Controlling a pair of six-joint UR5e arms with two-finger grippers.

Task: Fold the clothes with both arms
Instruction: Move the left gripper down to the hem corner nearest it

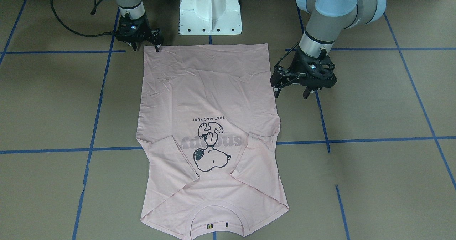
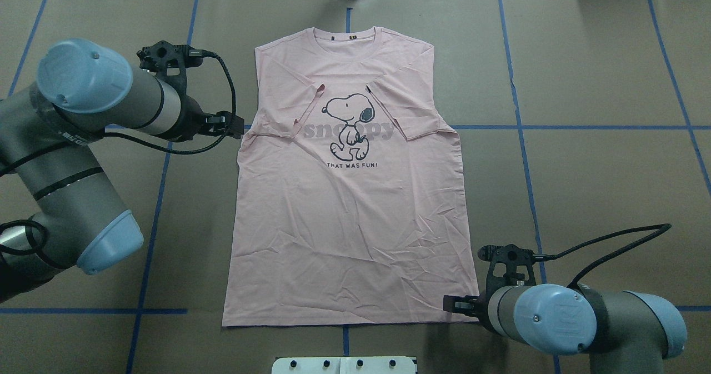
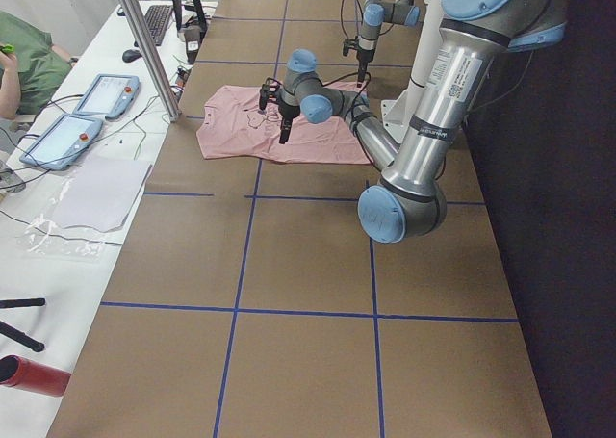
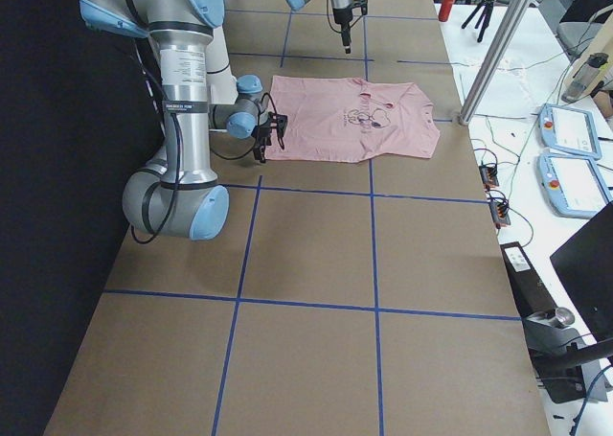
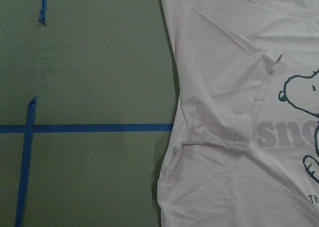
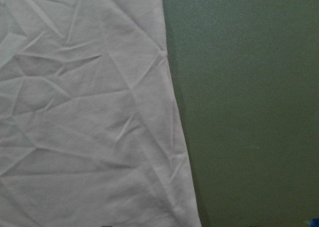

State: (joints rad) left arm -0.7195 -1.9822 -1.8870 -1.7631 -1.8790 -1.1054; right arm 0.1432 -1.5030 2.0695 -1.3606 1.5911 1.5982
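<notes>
probably soft, light and limp, the t-shirt (image 1: 210, 86) wants pinching at its hem corners; left arm (image 1: 320, 29) and right arm (image 1: 128, 1) both show jaws wide, empty.

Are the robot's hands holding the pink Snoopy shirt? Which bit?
Nothing is held, as far as shows. The T-shirt lies flat; the right tool is open at a hem corner, and the left tool is open beside its side edge.
</notes>
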